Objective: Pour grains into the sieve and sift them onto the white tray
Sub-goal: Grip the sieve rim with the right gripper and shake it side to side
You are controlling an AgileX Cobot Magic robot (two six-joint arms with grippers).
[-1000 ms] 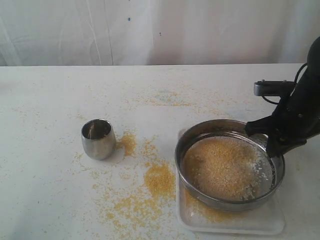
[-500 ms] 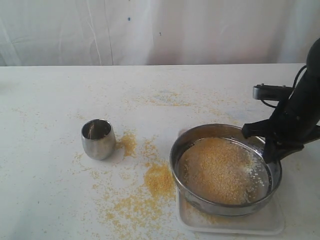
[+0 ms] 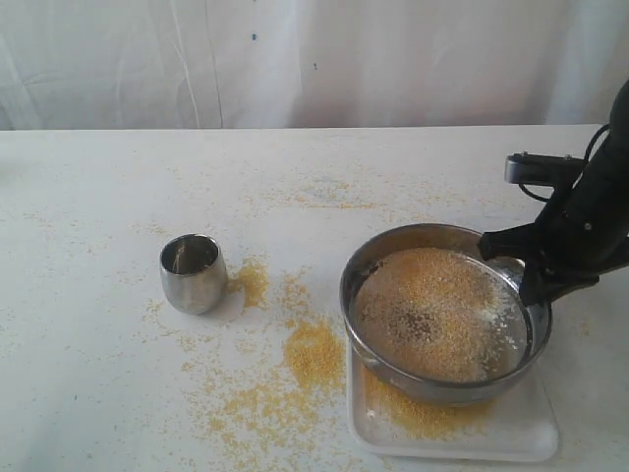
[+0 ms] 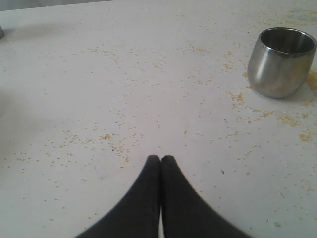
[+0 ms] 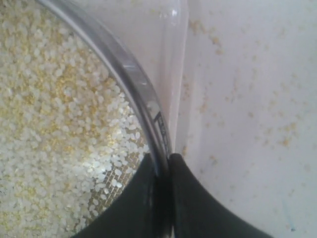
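Observation:
The round steel sieve hangs tilted just above the white tray, with a bed of yellow-beige grains on its mesh. My right gripper is shut on the sieve's right rim. In the right wrist view the fingers pinch the rim wall of the sieve; pale grains lie on the mesh and the tray shows behind. Fine golden meal lies on the tray under the sieve. My left gripper is shut and empty above the table, well apart from the small steel cup.
The steel cup stands upright at the middle left of the table. Spilled golden meal lies in piles between the cup and the tray, with thinner scatter farther back. A white curtain closes off the back.
The sieve has shifted to and fro over the tray: left and down half a second ago, now back right and higher. The grains spread more evenly and more meal lies on the tray.

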